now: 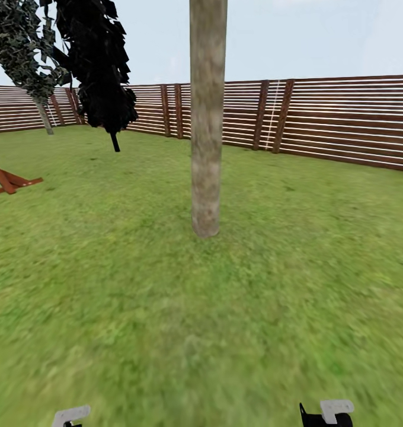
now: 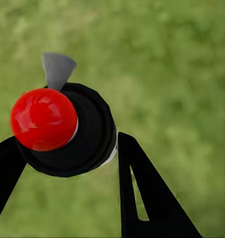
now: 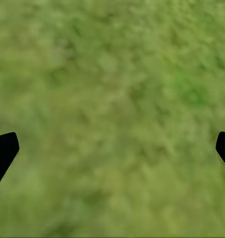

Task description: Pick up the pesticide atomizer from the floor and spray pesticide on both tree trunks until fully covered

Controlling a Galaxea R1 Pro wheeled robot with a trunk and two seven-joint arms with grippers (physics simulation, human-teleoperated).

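The left gripper (image 2: 68, 163) clamps the sprayer (image 2: 63, 129), its glossy round red cap facing the wrist camera over blotchy grass (image 1: 106, 308), the right gripper (image 3: 112, 148) spread wide, the mottled upright trunk (image 1: 206, 148) at 12 o'clock.

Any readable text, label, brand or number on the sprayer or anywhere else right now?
None. The pesticide atomizer held in the left tool shows a plain red cap and black body, no label. The tree trunk, the fence and the grass carry no writing or signs.
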